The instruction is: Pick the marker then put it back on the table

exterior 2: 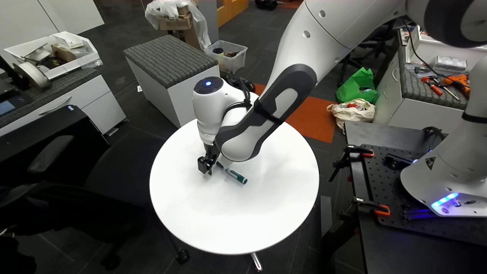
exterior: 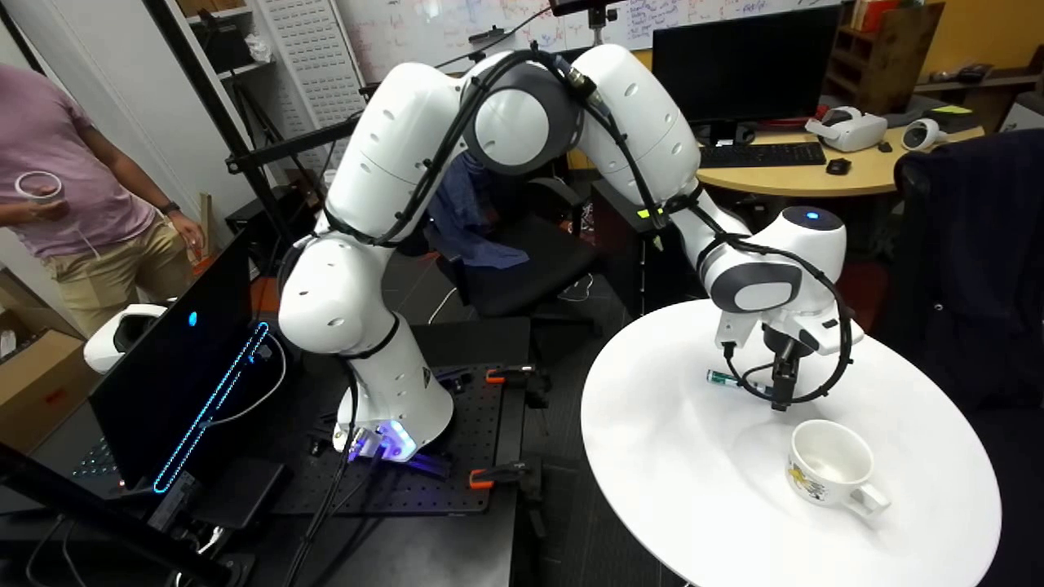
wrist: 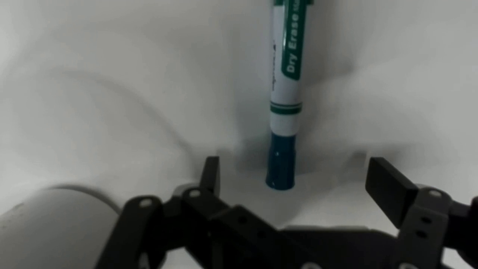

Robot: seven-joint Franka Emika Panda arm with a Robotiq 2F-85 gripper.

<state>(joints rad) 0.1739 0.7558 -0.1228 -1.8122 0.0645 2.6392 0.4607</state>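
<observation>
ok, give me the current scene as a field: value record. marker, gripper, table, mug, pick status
target: green dry-erase marker, lying flat
surface: round white table
effector: Robotiq gripper, low over the table
jaws: open; in the wrist view the marker's dark end shows between them, a gap on each side
other_object: white mug, upright on the same table, printed figure on its side
pick_status: marker not yet gripped

Capped green and white marker [wrist: 286, 93] lies flat; table [exterior 2: 236, 209] beneath is round, white.
</observation>
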